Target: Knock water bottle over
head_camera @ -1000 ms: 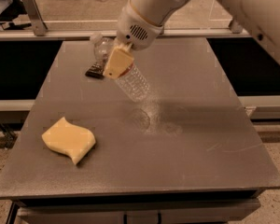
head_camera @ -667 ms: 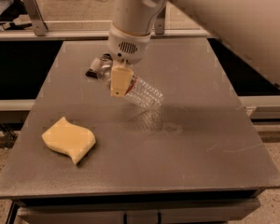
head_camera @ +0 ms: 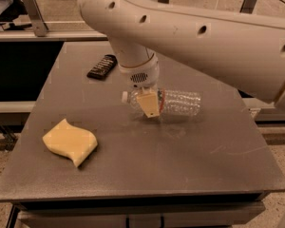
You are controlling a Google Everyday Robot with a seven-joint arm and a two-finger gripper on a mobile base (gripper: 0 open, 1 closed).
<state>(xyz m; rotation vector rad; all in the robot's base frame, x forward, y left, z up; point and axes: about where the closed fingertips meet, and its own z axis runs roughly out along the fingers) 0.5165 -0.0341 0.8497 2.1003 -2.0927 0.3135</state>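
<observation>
Seven entries, listed from the work surface upward:

- Table (head_camera: pixel 218 146): flat, square-cornered top in matte grey with faint scuffs and a darker front edge.
- Water bottle (head_camera: pixel 183 102): small, clear plastic, with a ribbed wall that catches the light. It lies on its side near the middle of the table, with its white cap pointing left and its base pointing right. A red-edged label band shows near the neck, partly hidden behind the gripper.
- Gripper (head_camera: pixel 150 109): cream-coloured, wedge-shaped tip pointing down. It hangs under a round white wrist that has a small dotted grille. It sits in front of the bottle's neck end and overlaps it in view. Its fingers are still around the bottle, but whether its grip is released or clenched cannot be told.
- Arm (head_camera: pixel 204 37): thick, smooth white shell with small round holes, crossing the top of the view from the right.
- Sponge (head_camera: pixel 69 141): pale yellow and soft-looking, with a wavy outline. It lies flat on the front-left part of the table, well apart from the bottle.
- Dark flat object (head_camera: pixel 102 66): black, rectangular, with a ridged top, at the back left of the table. Its kind cannot be told.
- Metal rail (head_camera: pixel 47 34): grey bar running behind the table.
</observation>
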